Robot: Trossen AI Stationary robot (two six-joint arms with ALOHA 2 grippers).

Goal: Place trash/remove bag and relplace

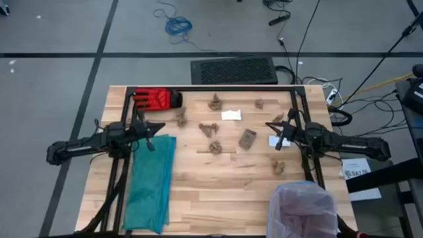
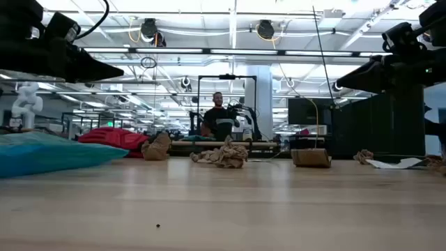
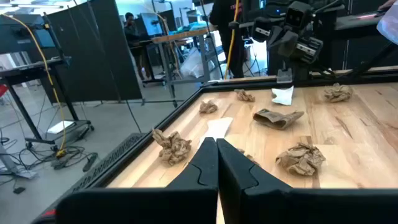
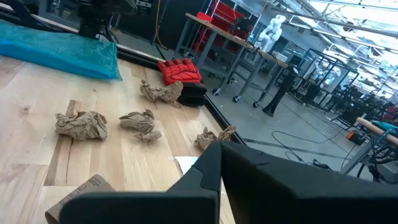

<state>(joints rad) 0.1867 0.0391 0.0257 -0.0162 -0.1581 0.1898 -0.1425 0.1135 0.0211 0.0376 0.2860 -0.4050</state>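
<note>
The trash lies scattered across the middle of the table (image 1: pixel 218 198) in the high view: brown paper wads, among them one near the upper centre (image 1: pixel 215 102), a pair at mid-frame (image 1: pixel 209 129) and one lower right (image 1: pixel 278 166), plus a white scrap (image 1: pixel 231 116) above centre and a flattened brown piece (image 1: pixel 247 138) just right of centre. None is in the bin yet. The bag (image 1: pixel 303 208), a pale translucent liner, sits in a bin at the lower right edge of the frame, its mouth gathered open.

The right gripper (image 1: pixel 281 141) hangs above the table at centre right, fingers pressed together and holding nothing; a second white scrap (image 1: pixel 278 140) lies just beside it. The left gripper (image 1: pixel 149 143) hangs at centre left over the upper end of the teal-green bag (image 1: pixel 151 182), likewise closed and empty. The red glove (image 1: pixel 156 99) rests in the upper left of the table and is not part of the job.

The step in hand looks like the first pick. It would go best if the right arm opens its fingers before descending, takes the wad nearest the bin first, and pinches it through the crumpled bulk so it does not slip. Flat scraps will likely need a low, edge-on approach. Releasing well above the liner's mouth should avoid snagging the thin plastic.
</note>
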